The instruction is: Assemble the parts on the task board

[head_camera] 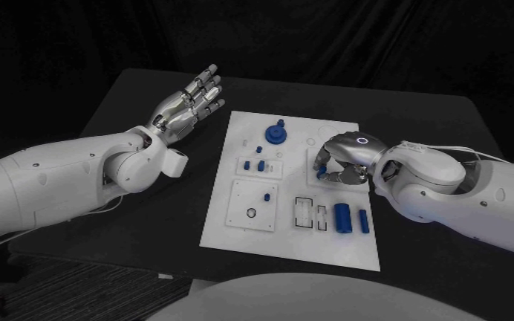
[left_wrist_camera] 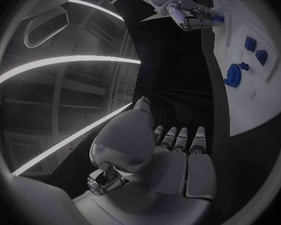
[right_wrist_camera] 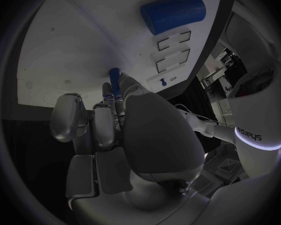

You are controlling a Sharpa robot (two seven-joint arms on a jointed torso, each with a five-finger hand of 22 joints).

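Left robot hand (head_camera: 191,102) hovers over the table (head_camera: 128,98) beside the task board (head_camera: 295,250), fingers spread, holding nothing. Right robot hand (head_camera: 345,161) pinches a small blue part (right_wrist_camera: 115,77) on the board's right side; best seated straight, pressed gently.

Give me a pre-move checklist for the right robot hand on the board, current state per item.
1. Right robot hand over the task board: ok, it sits above the board's right middle.
2. Part in its grasp: ok, the fingertips pinch a small blue part.
3. Part seated in a slot: cannot tell, the fingers hide the contact point.
4. Left robot hand clear of the work: ok, it is raised off the board's left edge, fingers apart, holding nothing.
5. Blue cylinders near the board's front right: ok, lying apart from the right robot hand.
6. Round blue part at the board's far end: ok, untouched.
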